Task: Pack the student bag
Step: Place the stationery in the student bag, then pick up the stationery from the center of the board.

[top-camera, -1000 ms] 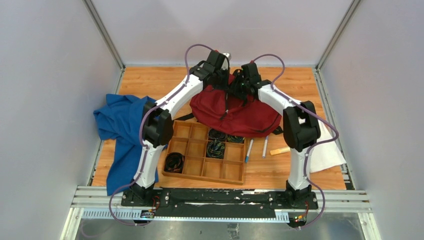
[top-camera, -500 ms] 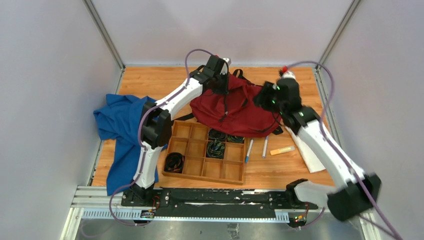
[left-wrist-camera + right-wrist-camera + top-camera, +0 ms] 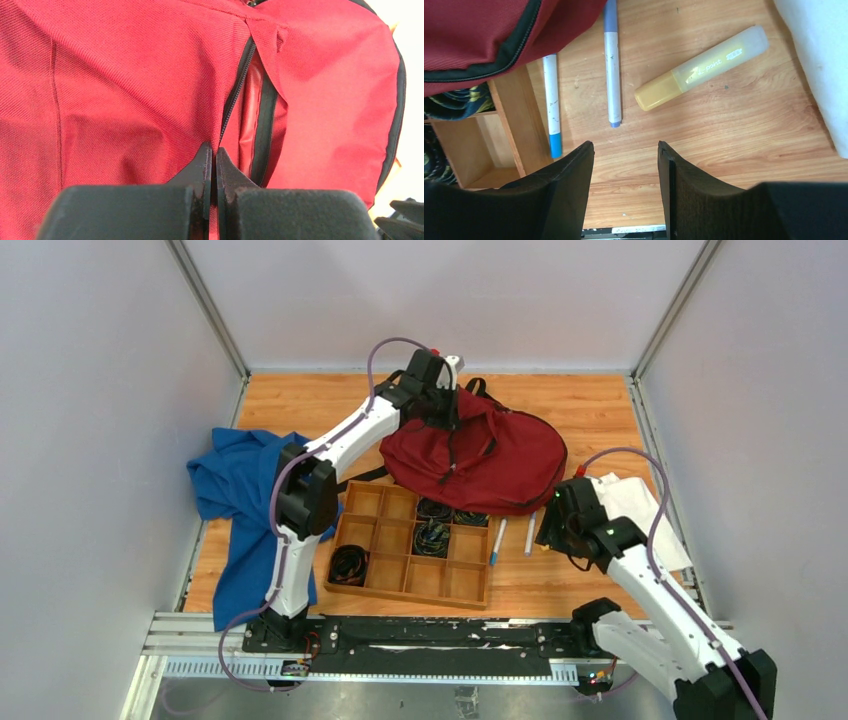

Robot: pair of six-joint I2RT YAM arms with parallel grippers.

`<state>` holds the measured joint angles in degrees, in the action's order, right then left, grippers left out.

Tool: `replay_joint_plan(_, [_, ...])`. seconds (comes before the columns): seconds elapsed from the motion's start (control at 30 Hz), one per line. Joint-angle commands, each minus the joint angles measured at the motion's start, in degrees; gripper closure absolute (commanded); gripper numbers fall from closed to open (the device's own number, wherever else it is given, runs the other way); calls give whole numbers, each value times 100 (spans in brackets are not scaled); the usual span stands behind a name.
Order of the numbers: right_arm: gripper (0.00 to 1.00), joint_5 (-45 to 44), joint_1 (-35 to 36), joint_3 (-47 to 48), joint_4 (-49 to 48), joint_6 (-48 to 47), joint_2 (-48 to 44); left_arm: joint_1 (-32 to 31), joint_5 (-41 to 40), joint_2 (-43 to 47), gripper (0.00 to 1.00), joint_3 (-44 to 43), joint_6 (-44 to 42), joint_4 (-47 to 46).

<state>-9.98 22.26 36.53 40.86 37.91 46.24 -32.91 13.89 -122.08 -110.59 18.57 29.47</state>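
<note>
Top view: dark red bag [image 3: 480, 455] slumped at the far middle of the table [image 3: 600, 410], at 12 o'clock from the wooden tray [image 3: 410, 596], near hem draped over the tray's far edge. Blue cloth [image 3: 235, 490] at 9 o'clock from the tray.

Likely trouble first. Only a thin pinch of fabric at the zipper edge, so apt to slip out under a pull and drop the opening shut before loading. At 5 o'clock from the bag, three slim things close together: highlighter [image 3: 701, 67], lilac pen [image 3: 612, 65], blue-tipped pen [image 3: 551, 95]. Easy to nip two at once, or to nudge the round highlighter and set it rolling. Blue-tipped pen just beside the tray wall, hence a risk of a finger striking wood. Tops of both pens tucked under the bag's hem, hence a risk of snagging on a lift.

State of the left gripper [image 3: 211, 160]: clenched, jaws pressed together on the bag's fabric right beside the black zipper, near the bag's 11 o'clock corner. Red lining visible through the gap.

State of the right gripper [image 3: 624, 146]: released, roughly half spread, nothing between the fingers, touching nothing. Hanging over bare wood, with the lilac pen's tip at 12 o'clock, the highlighter at 1 o'clock and a white sheet [image 3: 819, 60] at 2 o'clock.
</note>
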Motion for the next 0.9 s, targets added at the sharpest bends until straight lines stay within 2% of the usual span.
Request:
replay_joint_plan(0.0, [45,31,26,142,-16,51,650,69,611,299,100,-124,-45,87])
replay_joint_plan(0.07, [46,113,32,79,-286,-12,900,86,854,299,100,-88,32,-16])
replay_joint_plan(0.2, [50,437,51,58,-829,-90,1421,184,700,294,100,-147,138,96])
replay_joint_plan(0.4, [53,29,144,281,-990,-80,2186,320,877,380,100,123,309,-69])
replay_joint_plan(0.63, [59,165,309,337,-1419,93,2748,408,797,725,100,874,341,-428])
replay_joint_plan(0.87, [64,-171,447,446,-1437,215,3519,469,871,741,100,975,320,-375])
